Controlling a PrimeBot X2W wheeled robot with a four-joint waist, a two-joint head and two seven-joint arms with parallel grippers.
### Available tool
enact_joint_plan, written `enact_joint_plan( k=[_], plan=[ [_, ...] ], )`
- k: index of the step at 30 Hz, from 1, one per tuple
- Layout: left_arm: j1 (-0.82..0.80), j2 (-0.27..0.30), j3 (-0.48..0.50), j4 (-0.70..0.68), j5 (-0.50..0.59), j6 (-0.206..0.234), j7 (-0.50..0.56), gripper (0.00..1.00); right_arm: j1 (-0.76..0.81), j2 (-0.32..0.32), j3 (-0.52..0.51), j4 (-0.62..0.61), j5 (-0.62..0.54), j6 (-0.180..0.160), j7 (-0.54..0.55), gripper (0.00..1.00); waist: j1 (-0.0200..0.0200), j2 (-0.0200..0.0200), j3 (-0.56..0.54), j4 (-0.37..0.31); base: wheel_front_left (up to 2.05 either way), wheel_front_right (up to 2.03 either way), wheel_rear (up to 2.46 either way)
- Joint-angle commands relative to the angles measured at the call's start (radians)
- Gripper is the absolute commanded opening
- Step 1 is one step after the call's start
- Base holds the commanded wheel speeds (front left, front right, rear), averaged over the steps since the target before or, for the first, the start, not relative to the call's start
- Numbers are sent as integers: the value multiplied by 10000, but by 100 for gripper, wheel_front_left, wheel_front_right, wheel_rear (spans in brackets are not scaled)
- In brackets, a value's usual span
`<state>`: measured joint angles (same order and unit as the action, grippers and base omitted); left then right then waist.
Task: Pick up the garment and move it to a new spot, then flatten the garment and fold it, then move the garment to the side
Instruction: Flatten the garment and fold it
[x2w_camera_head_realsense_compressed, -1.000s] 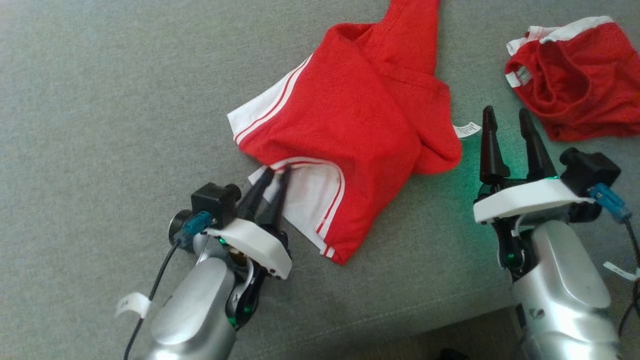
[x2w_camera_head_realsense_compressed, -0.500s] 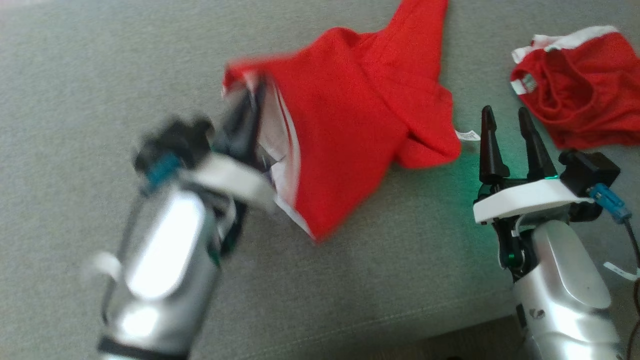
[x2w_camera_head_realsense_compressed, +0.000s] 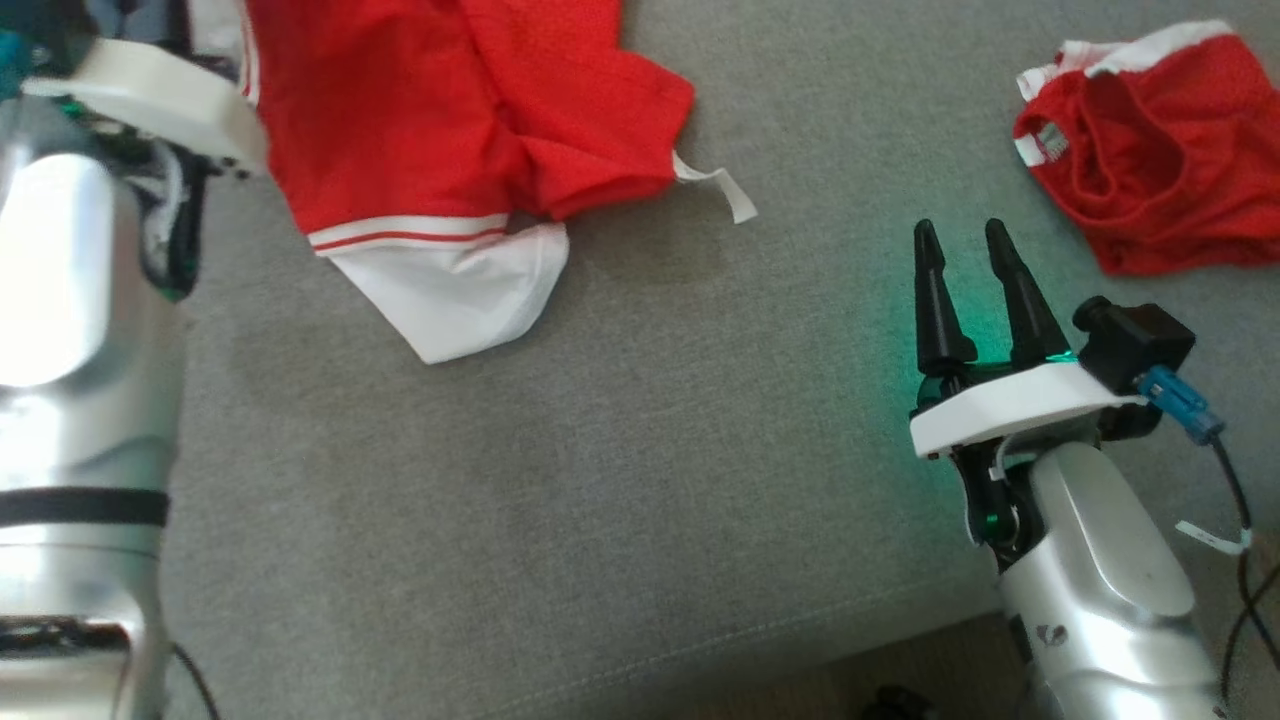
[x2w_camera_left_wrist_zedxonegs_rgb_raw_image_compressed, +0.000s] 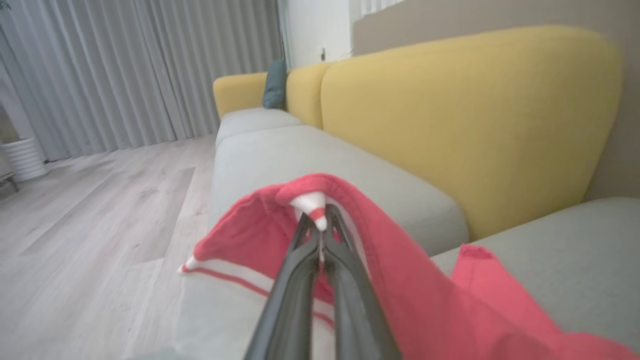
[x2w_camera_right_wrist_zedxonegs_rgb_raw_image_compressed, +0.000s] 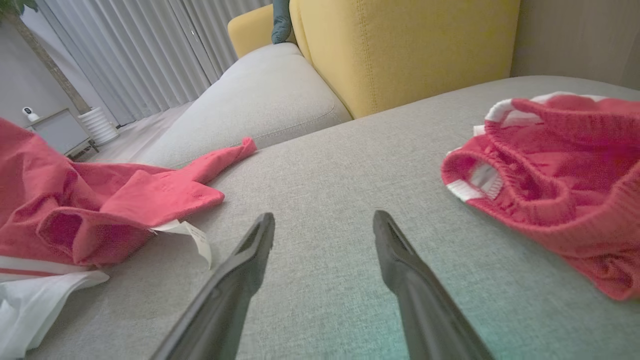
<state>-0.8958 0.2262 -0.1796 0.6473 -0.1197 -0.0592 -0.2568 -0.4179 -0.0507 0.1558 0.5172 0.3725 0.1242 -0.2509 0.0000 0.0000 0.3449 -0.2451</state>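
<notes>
Grey sofa seat (x2w_camera_head_realsense_compressed: 620, 480) spreads under both arms, with a yellow backrest (x2w_camera_left_wrist_zedxonegs_rgb_raw_image_compressed: 465, 115) rising behind it. Left gripper (x2w_camera_left_wrist_zedxonegs_rgb_raw_image_compressed: 320, 227) has its fingers (x2w_camera_left_wrist_zedxonegs_rgb_raw_image_compressed: 295, 280) pressed together on a white-and-red edge of the garment (x2w_camera_head_realsense_compressed: 420, 110), which hangs from them at the far left of the seat, its white panel (x2w_camera_head_realsense_compressed: 450, 290) and care label (x2w_camera_head_realsense_compressed: 715, 185) trailing on the cushion. Right gripper (x2w_camera_head_realsense_compressed: 955, 235) hovers low over bare seat, fingers spread apart and holding nothing. Another red garment (x2w_camera_head_realsense_compressed: 1150, 150) lies crumpled just beyond it, to its right
</notes>
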Motion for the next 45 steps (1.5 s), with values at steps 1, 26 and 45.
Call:
enact_joint_plan(
  k=[1, 26, 45],
  plan=[
    [-631, 616, 414, 36, 149, 160, -49, 51, -115, 5, 225, -298, 86, 65, -109, 100, 0, 0, 148, -104, 0, 0, 0],
    [4860, -1755, -474, -1372, -1899, 691, -49, 100, 54, 5, 117, -19, -198, 65, -109, 100, 0, 0, -704, 1098, 0, 0, 0],
    [4928, -1758, -2541, -544, -3386, 212, -49, 95, -1, 5, -19, -150, -320, 65, -109, 100, 0, 0, -284, 840, 0, 0, 0]
  ],
)
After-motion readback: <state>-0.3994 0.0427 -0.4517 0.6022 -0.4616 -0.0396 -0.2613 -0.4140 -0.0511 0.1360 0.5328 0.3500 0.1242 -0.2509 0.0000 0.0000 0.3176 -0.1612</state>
